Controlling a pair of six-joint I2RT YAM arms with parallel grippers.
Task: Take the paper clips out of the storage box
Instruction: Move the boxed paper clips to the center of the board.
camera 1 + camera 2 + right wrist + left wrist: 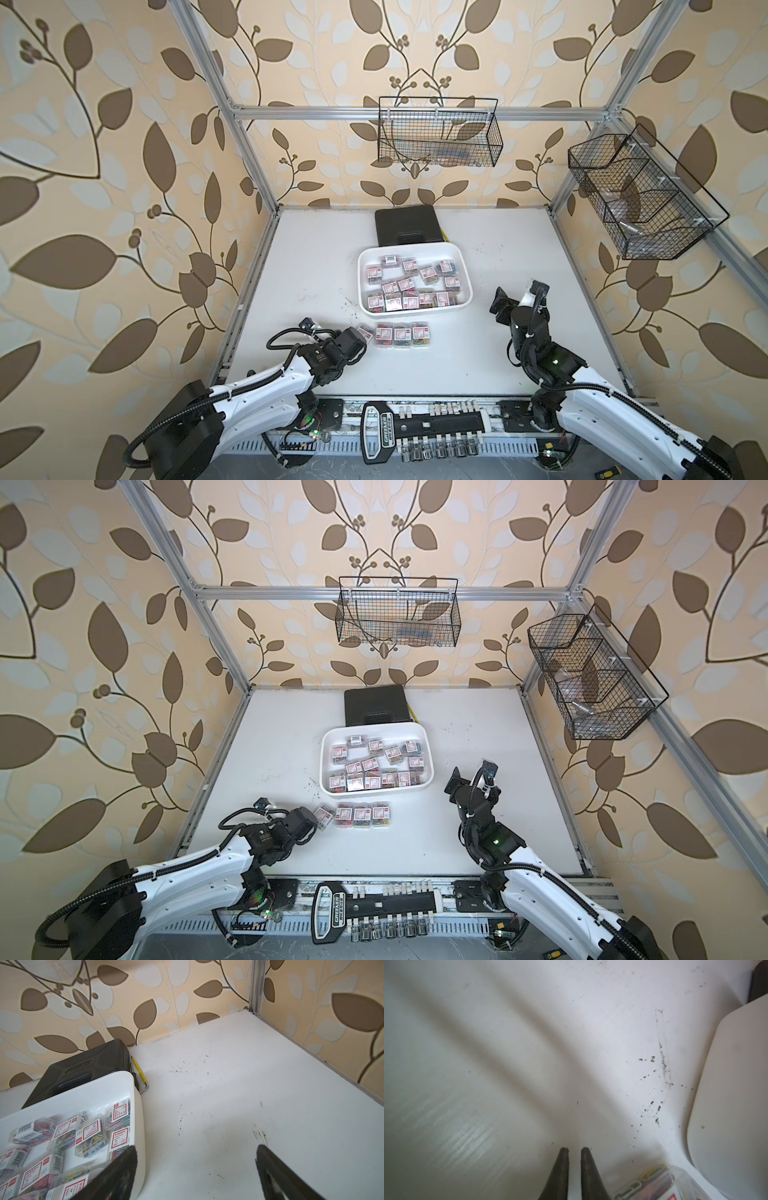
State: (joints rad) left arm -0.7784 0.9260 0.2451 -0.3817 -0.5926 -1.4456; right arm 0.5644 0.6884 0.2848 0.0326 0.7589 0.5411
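Paper clips in small clear boxes lie in the storage box at the middle of the table. Four more clip boxes sit on the table at the storage box's 6 o'clock. The left pincer is clenched on nothing, just beside their 9 o'clock end. The right pincer stands spread and empty at the storage box's 3 o'clock. A black case sits at its 12 o'clock.
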